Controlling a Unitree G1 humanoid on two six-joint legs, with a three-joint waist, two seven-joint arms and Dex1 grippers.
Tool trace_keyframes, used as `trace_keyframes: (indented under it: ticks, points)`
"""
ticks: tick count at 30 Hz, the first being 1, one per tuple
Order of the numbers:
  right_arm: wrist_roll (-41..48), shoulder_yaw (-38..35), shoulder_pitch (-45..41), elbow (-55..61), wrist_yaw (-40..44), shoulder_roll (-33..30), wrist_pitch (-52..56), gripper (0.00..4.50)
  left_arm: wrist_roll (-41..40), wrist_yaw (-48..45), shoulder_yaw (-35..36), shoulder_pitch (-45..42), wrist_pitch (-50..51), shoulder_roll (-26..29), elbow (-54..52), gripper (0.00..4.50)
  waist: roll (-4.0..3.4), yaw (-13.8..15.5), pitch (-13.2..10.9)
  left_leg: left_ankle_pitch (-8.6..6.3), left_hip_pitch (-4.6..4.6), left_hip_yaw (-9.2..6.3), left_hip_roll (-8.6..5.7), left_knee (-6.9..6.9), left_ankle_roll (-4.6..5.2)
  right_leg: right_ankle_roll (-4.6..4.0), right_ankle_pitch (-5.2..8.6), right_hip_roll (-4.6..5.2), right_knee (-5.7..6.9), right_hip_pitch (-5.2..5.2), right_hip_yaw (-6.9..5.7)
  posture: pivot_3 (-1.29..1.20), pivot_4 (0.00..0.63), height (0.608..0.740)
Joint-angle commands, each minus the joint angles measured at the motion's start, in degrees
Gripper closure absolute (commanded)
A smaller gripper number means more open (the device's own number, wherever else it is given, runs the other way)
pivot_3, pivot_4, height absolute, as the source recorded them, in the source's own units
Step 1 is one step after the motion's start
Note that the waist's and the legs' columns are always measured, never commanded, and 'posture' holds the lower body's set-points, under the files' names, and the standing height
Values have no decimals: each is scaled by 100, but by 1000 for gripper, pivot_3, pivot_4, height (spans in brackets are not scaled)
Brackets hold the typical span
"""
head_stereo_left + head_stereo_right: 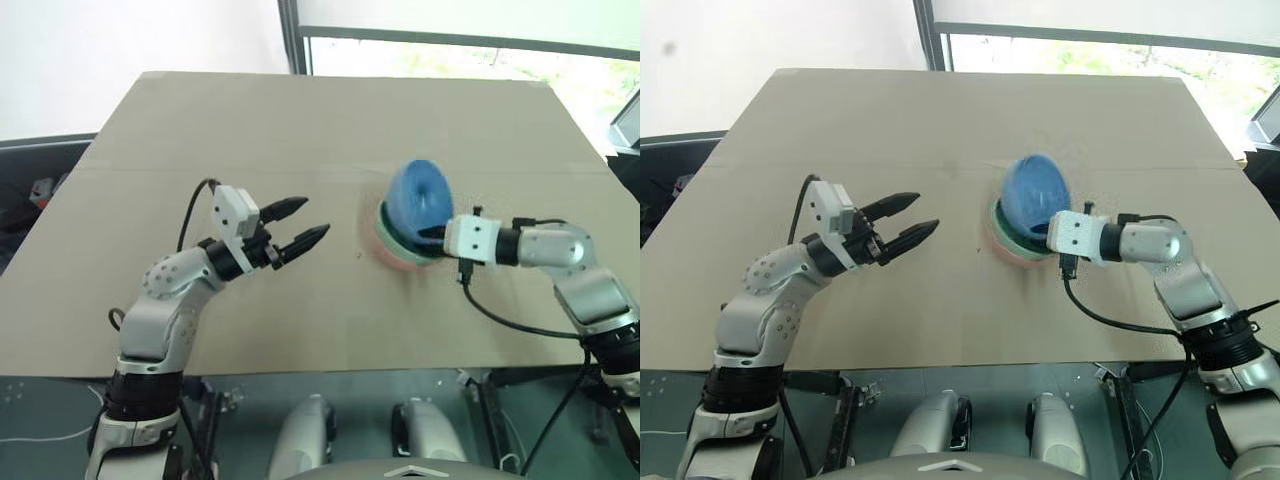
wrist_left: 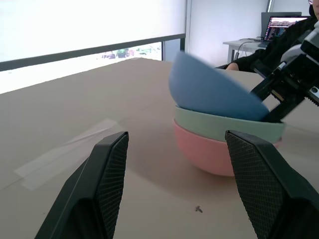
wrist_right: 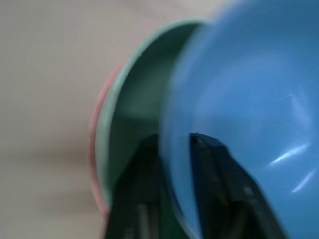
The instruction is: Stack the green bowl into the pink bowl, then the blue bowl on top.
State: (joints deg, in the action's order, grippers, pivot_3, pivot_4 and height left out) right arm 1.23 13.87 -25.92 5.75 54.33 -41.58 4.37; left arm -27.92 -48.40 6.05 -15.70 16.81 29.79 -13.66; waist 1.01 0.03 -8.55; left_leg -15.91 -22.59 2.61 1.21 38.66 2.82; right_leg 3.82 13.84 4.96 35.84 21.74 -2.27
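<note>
The right gripper [image 3: 177, 164] has its two black fingers on either side of the rim of the blue bowl [image 1: 420, 200], one finger inside the bowl and one outside, so it grips the rim between them. The blue bowl is tilted, with its far edge lifted and its near edge low, sitting partly in the green bowl [image 2: 227, 127] just under the fingers. The green bowl is nested inside the pink bowl [image 2: 209, 152], which stands on the brown table [image 1: 300, 130] directly below the right gripper. The left gripper [image 1: 300, 225] is well apart from the bowls, on the other side of them from the right gripper; its fingers are spread wide and hold nothing, and they point towards the stack over the bare table.
</note>
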Motion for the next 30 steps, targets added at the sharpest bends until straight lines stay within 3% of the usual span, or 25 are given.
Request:
trace_keyframes:
  ticks: [1, 2, 3, 6, 10, 14, 18, 23, 26, 30]
  points:
    - [69, -385, 12, 568, -263, 21, 322, 1775, 19, 20, 62, -76, -88, 62, -23, 1220, 0, 7, 0, 0, -1, 0, 0, 0, 0, 0, 0, -1, -2, 1, 0, 0, 150, 740]
    - [156, -508, 42, 749, -290, -4, 470, 1155, 26, 39, 60, -62, -80, 62, -33, 1220, 0, 10, 0, 0, -8, 0, 0, -2, 1, 0, 0, -1, -3, 7, 0, 0, 150, 740]
    - [241, -625, 84, 932, -319, -23, 629, 1038, 33, 63, 58, -45, -72, 58, -47, 1220, 0, 18, 0, -1, -12, -1, 0, -2, 1, 0, 0, -1, -3, 9, 0, 0, 150, 740]
    - [636, -1014, 195, 1544, -419, 1, 1188, 1038, 47, 135, 68, 33, -85, 35, -130, 1220, 0, 76, 0, -1, -17, -1, 0, -11, 2, 0, 0, -2, -2, 11, -2, 0, 150, 740]
    - [1814, -1786, 221, 2562, -637, 115, 2477, 1038, -62, 202, 165, 208, -163, -27, -287, 1220, 0, 80, 0, -2, -21, -4, 1, -15, 2, 0, 0, -1, -6, 10, -6, 0, 150, 740]
    - [2476, -2425, 805, 3285, -813, 10, 3213, 1038, -124, 75, 172, 325, -261, 10, -362, 1220, 5, 91, 2, -2, -17, -8, 2, -13, 3, -1, 1, 2, -12, 8, -7, 0, 150, 740]
    - [2521, -2624, 1620, 3610, -948, 3, 3209, 1038, -113, 79, 153, 420, -236, 52, -355, 1220, 9, 83, 5, -3, -12, -12, 0, -13, 5, -2, 2, 4, -16, 1, -8, 0, 150, 740]
    - [2673, -2612, 1890, 3714, -1303, 177, 3299, 1038, -172, 37, 106, 466, -252, 7, -401, 1220, 9, 62, 6, -3, 2, 5, 3, -8, 6, -1, 1, -2, -3, 2, 10, 0, 150, 740]
    - [2285, -2704, 2636, 3794, -1316, 97, 2890, 1038, -171, -27, 168, 570, -257, 109, -461, 1220, 14, 104, 9, -4, 2, 0, 4, -10, 6, -2, 2, -4, -4, 2, 6, 0, 150, 740]
    - [2651, -3524, 3937, 3780, -994, 397, 2457, 1038, -332, -254, 493, 885, -216, 418, -461, 1220, 13, 126, 9, -10, -19, -1, -1, -15, 17, -1, 2, -1, -10, 5, 3, 0, 150, 740]
